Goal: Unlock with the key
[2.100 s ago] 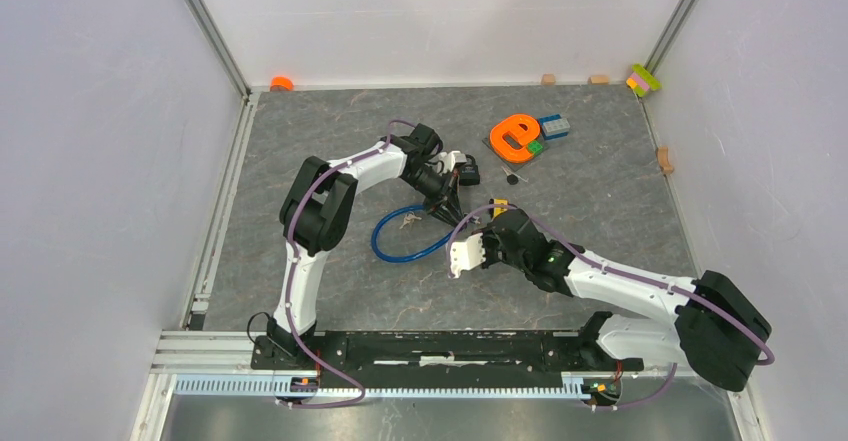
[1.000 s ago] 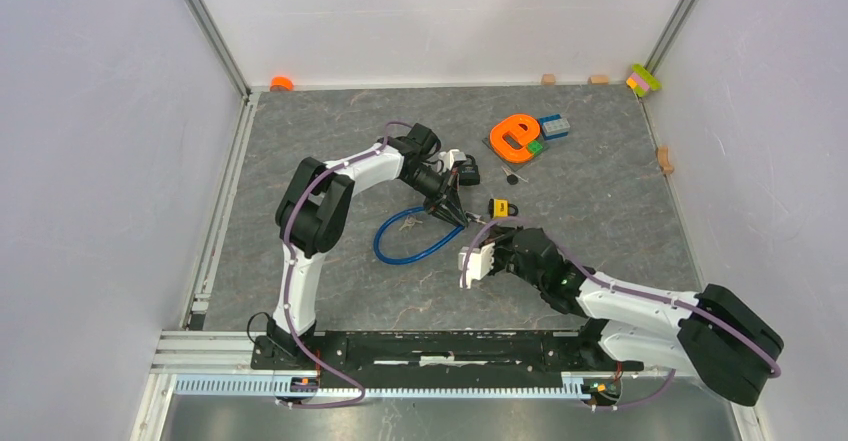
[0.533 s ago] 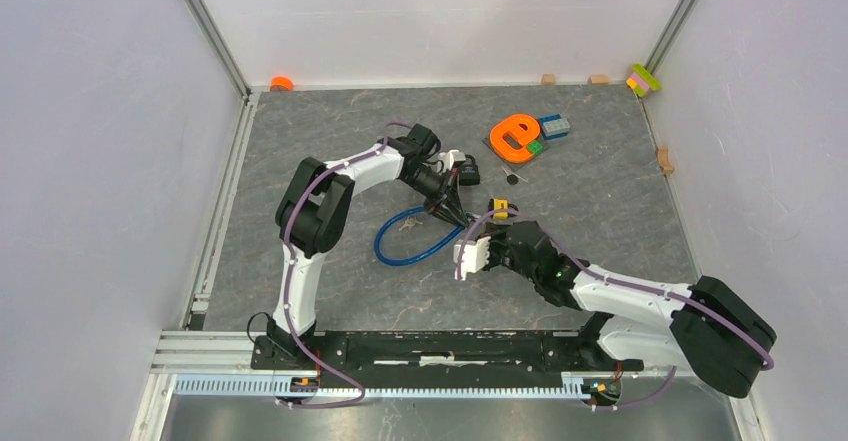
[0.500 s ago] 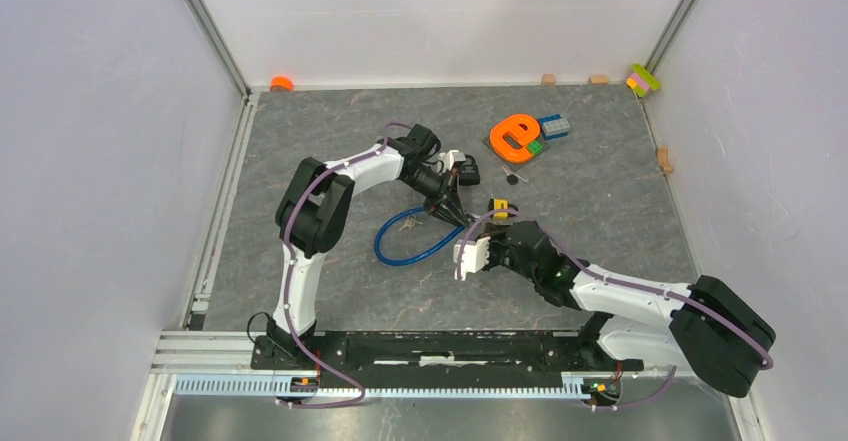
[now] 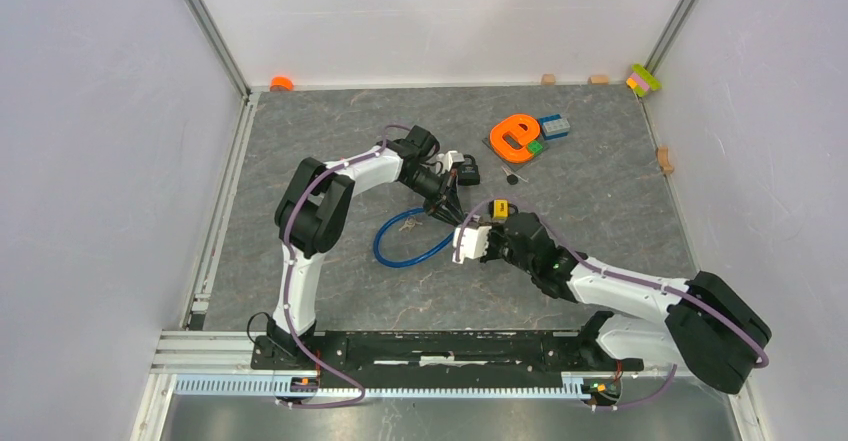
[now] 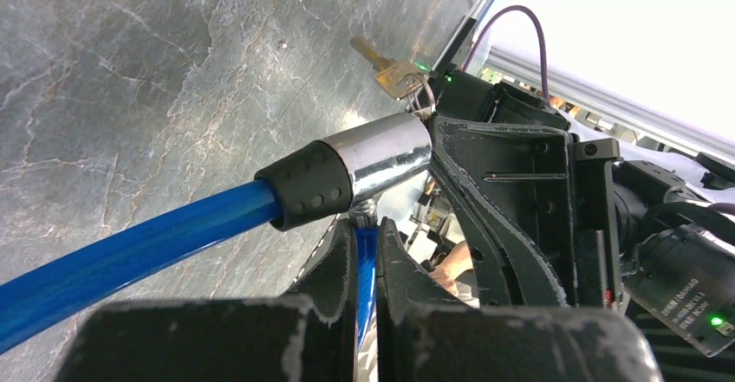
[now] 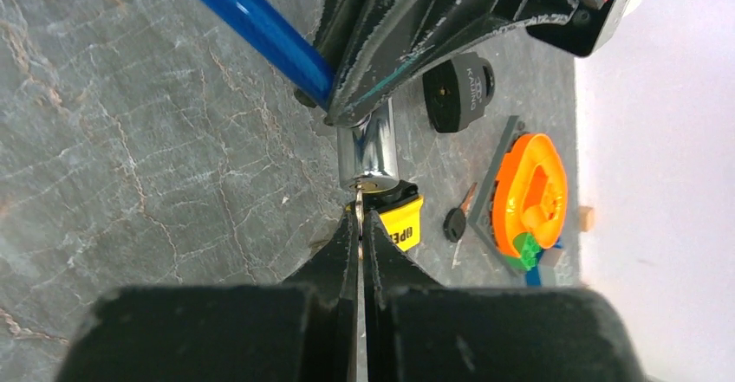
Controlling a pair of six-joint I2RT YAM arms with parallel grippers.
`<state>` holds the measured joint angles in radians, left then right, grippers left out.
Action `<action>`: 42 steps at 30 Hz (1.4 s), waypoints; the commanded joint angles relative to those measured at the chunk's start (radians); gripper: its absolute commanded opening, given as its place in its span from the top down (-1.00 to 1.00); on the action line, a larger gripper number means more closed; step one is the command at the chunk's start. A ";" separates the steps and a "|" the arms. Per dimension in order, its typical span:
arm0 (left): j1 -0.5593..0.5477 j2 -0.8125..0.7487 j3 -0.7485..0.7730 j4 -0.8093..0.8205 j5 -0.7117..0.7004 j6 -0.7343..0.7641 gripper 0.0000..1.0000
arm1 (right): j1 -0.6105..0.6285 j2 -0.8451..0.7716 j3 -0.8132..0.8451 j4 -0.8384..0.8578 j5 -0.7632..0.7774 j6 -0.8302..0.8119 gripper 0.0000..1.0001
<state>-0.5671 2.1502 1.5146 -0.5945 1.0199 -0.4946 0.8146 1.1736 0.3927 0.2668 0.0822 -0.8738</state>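
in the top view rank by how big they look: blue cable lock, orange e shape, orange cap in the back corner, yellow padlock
1. blue cable lock
2. orange e shape
3. orange cap and yellow padlock: look about alike; the padlock is partly hidden by the right arm, so unranked

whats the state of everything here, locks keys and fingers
cable lock: loop looks closed, end seated in chrome cylinder
key: tip at the cylinder's keyhole
left fingers: shut on the blue cable
right fingers: shut on the key
yellow padlock: lying on the table, shackle hidden
black-headed key: loose on the table
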 commanded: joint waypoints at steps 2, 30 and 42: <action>-0.019 -0.089 -0.007 0.028 0.062 0.011 0.96 | -0.060 0.000 0.091 -0.015 -0.123 0.195 1.00; -0.040 -0.159 -0.048 0.041 -0.074 0.159 0.96 | -0.400 0.170 0.239 -0.048 -0.678 0.757 1.00; -0.047 -0.137 0.017 -0.087 -0.145 0.263 0.96 | -0.421 0.179 0.241 -0.064 -0.598 0.770 1.00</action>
<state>-0.5903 2.0510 1.4666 -0.6178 0.8528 -0.3210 0.3973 1.3575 0.5900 0.1631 -0.5598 -0.1200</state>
